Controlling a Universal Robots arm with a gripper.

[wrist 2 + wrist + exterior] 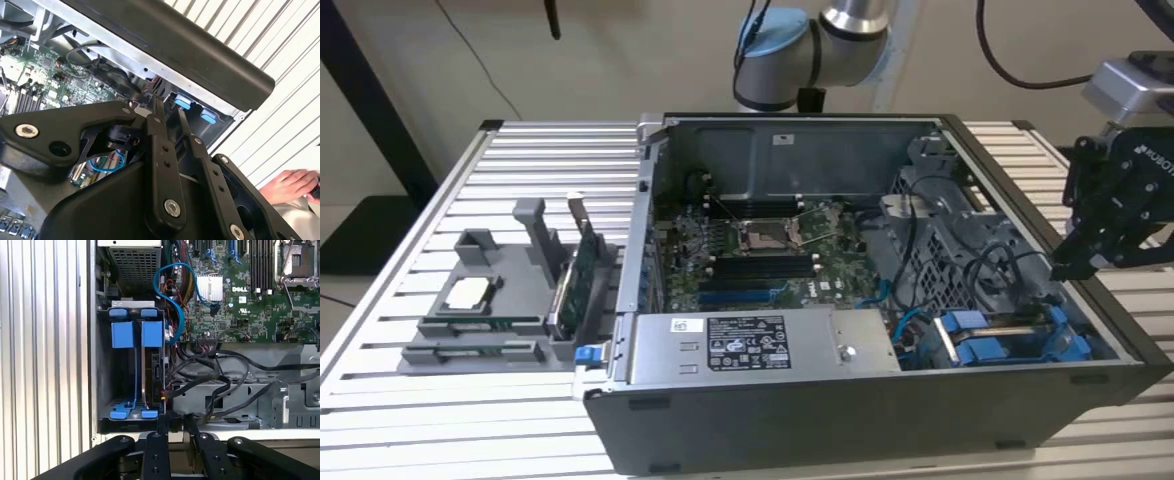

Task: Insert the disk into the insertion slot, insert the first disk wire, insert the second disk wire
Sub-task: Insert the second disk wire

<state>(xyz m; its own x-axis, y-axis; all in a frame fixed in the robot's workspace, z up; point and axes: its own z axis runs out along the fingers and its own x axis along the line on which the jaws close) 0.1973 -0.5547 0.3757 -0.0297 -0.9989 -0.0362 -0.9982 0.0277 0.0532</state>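
You have the open computer case (881,420) lying on the slatted table (427,400). The insertion slot (116,382) sits in its corner at the exterior view's right, against the wall nearest that camera.

Your gripper (1070,268) hangs over the case's end wall next to that corner. In both wrist views the jaws stand a little apart, and nothing shows between them (176,432).

The disk (152,375) looks to be already in the slot. It stands on edge in the compartment farther from the case wall, with its blue carrier tab at one end. You see only its thin edge, so I can't tell which way the label faces. Its long axis runs along the length of the bay, parallel to that near case wall, and its inner side faces the cabling.

I judge the disk step done and the wire steps in hand. The blue data cable (162,277) loops down to just beside the disk, and a bundle of black cables (215,371) reaches towards its side. I can't tell whether either one is plugged in. Seating a wire calls for a firm pinch on its plug, held square to the disk's connector edge, and a straight push with the bundle kept clear.

A person's hand (290,186) rests on the table near the case.
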